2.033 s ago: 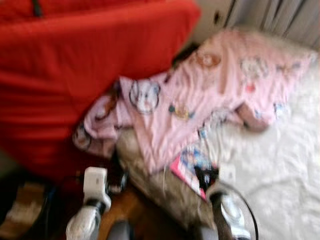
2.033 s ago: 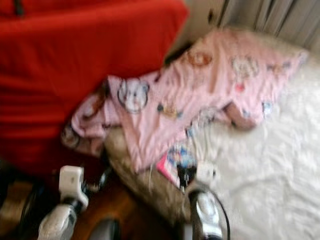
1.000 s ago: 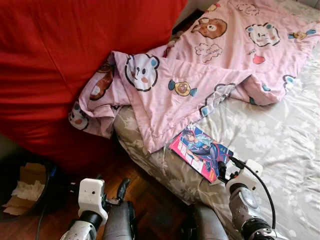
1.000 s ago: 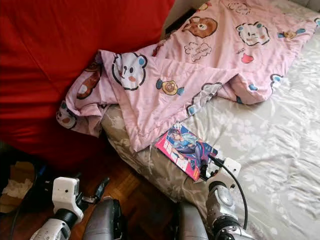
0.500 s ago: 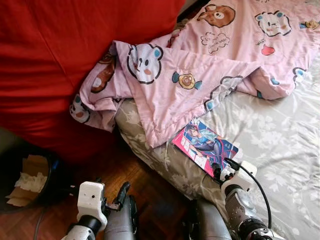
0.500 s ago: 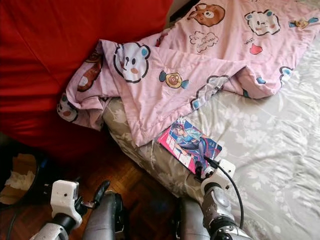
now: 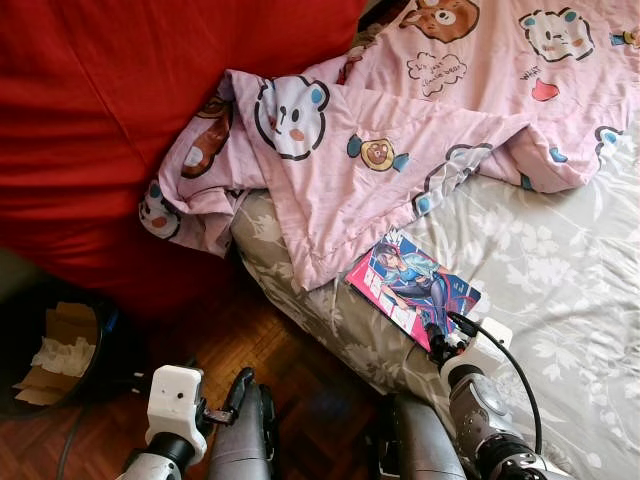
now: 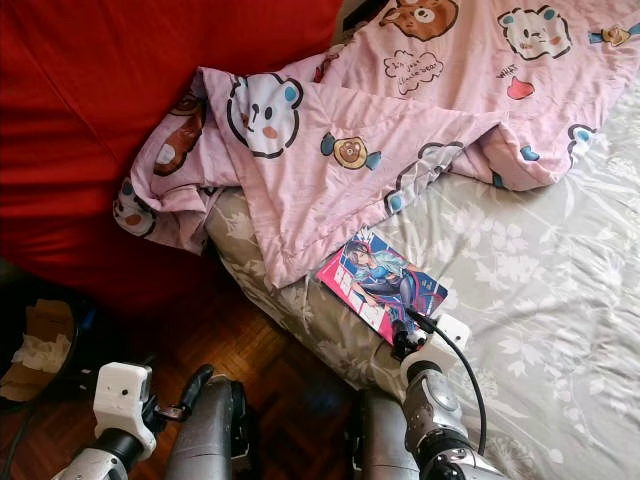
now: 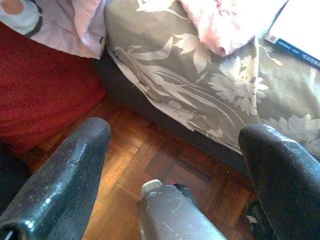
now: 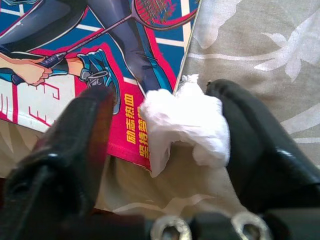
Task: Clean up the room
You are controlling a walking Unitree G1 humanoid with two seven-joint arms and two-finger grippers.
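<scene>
right gripper (image 10: 165,125) open round crumpled white tissue (image 10: 185,122), glossy mag (image 7: 412,288)

From where I'm driving, the blanket (image 7: 400,130) looks like soft matt pink cloth and the bedsheet (image 7: 560,290) a smooth, slightly shiny floral fabric. The magazine (image 7: 412,287) cover is glossy paper. The white tissue (image 10: 184,123) is crumpled, thin and matt. The floor (image 9: 150,155) is polished wood parquet, and the right gripper (image 10: 165,150) has fingers of shiny black plastic.
</scene>
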